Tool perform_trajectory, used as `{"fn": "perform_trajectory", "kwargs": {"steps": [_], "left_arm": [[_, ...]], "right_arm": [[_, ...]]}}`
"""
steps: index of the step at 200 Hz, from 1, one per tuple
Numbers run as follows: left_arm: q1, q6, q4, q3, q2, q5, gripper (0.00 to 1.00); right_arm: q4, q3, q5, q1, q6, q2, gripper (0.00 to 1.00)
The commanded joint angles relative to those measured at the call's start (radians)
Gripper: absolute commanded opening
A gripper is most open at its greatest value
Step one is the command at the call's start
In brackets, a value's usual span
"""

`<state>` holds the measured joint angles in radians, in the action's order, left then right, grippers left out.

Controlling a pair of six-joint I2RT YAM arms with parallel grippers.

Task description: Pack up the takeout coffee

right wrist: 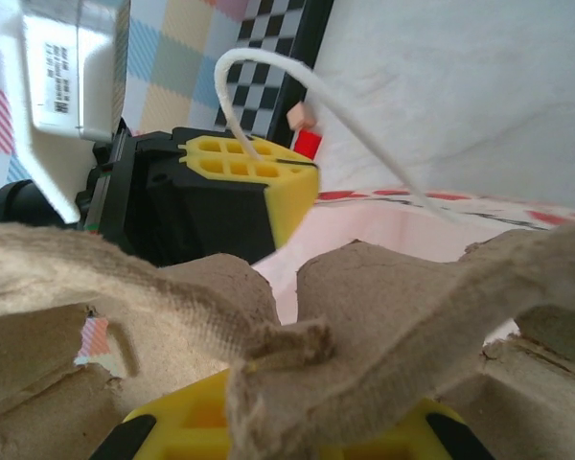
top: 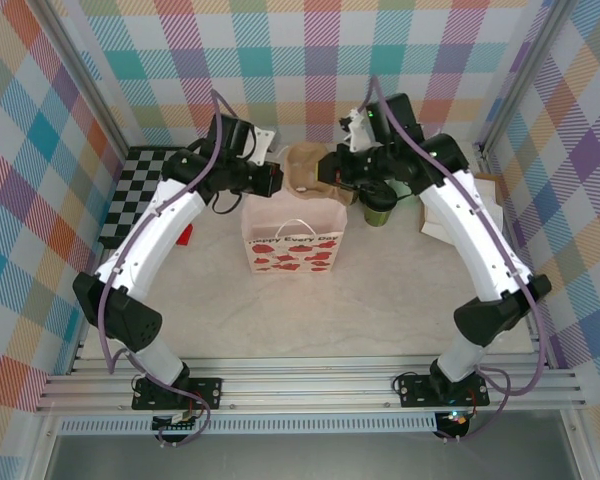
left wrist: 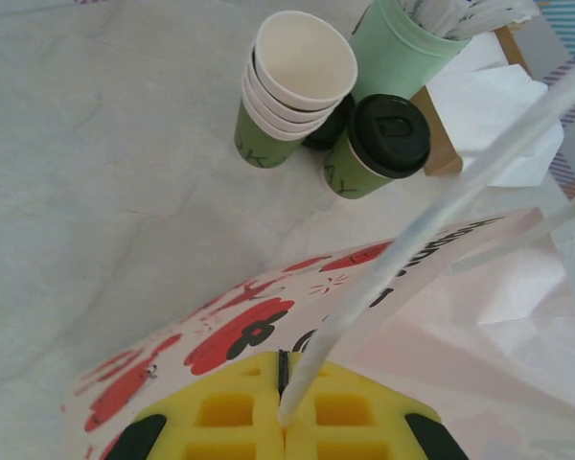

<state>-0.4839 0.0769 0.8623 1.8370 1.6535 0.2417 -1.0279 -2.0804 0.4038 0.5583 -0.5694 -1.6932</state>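
Note:
The takeout coffee [left wrist: 381, 144], a green paper cup with a round black lid, stands upright on the table beyond the bag; from above the coffee [top: 380, 206] sits just under my right forearm. My left gripper [left wrist: 287, 407] is shut on the white cord handle [left wrist: 431, 225] of the paper bag [top: 293, 245], which is printed with red flowers. In the top view the left gripper [top: 271, 180] is at the bag's back rim. My right gripper [right wrist: 287, 407] is shut on a brown pulp cup carrier [right wrist: 383, 307], held behind the bag's open mouth; the carrier [top: 305, 168] hangs behind the bag.
A stack of lidless green cups [left wrist: 292, 91] and a mint tumbler of white sticks [left wrist: 402, 43] stand beside the coffee. White napkins [left wrist: 494, 105] lie to its right. A checkered mat [top: 130, 195] and a red block [top: 185, 236] are at the left.

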Motion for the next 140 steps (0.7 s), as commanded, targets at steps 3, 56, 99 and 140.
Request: {"fn": "perform_trajectory", "kwargs": {"steps": [3, 56, 99, 140], "left_arm": [[-0.031, 0.134, 0.006, -0.030, -0.037, -0.042, 0.00], [-0.033, 0.300, 0.045, -0.031, -0.050, -0.090, 0.00], [-0.033, 0.332, 0.029, -0.034, -0.054, -0.093, 0.00], [0.014, 0.324, -0.006, -0.050, -0.050, -0.025, 0.00]], "right_arm": [[0.024, -0.049, 0.098, 0.030, -0.036, -0.031, 0.00], [0.004, 0.073, 0.078, 0.046, -0.043, -0.027, 0.00], [-0.054, 0.129, 0.075, 0.048, 0.003, 0.003, 0.00], [-0.167, 0.086, -0.049, 0.048, 0.098, -0.067, 0.00]]}}
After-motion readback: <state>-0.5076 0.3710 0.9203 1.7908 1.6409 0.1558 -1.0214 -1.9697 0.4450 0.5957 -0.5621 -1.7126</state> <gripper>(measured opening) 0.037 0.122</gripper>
